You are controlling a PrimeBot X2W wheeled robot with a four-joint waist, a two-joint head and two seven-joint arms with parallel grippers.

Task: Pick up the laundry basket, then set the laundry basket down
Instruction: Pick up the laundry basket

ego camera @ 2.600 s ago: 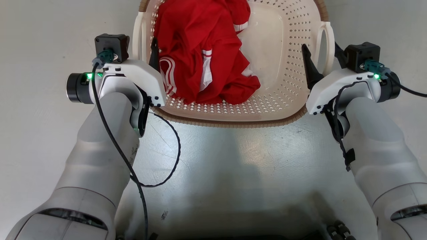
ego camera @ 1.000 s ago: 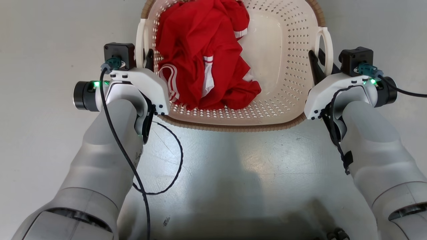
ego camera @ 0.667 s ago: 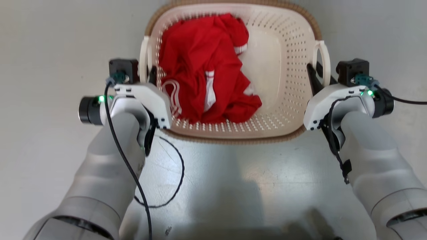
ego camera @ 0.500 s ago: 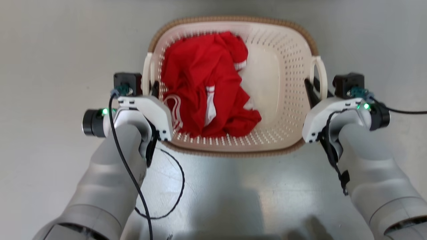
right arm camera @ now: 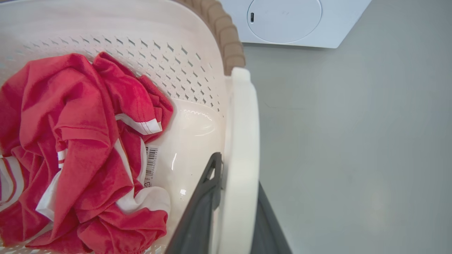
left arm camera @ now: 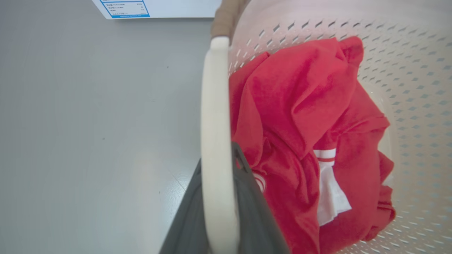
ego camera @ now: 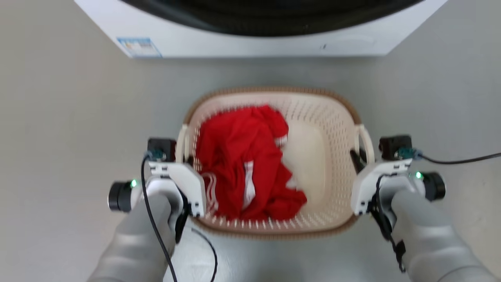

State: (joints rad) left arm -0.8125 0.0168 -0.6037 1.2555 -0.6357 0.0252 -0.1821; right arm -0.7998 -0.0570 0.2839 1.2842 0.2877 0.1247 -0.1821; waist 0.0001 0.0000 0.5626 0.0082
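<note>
Between the two hands, the laundry basket (ego camera: 274,91) is held by its sides, a red shirt (ego camera: 242,164) bunched nearer the left hand (ego camera: 187,158). Each hand is closed narrowly across a white loop handle (left arm camera: 215,106), the right hand (ego camera: 358,154) matching. If one arm leads, the off-centre load could tilt and a handle slip free, or the basket could nudge the washing machine (ego camera: 250,43) beyond the fingertips.

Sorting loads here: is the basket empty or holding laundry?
Not empty: a crumpled red garment lies in the basket's left half; the right part of its floor is bare.
</note>
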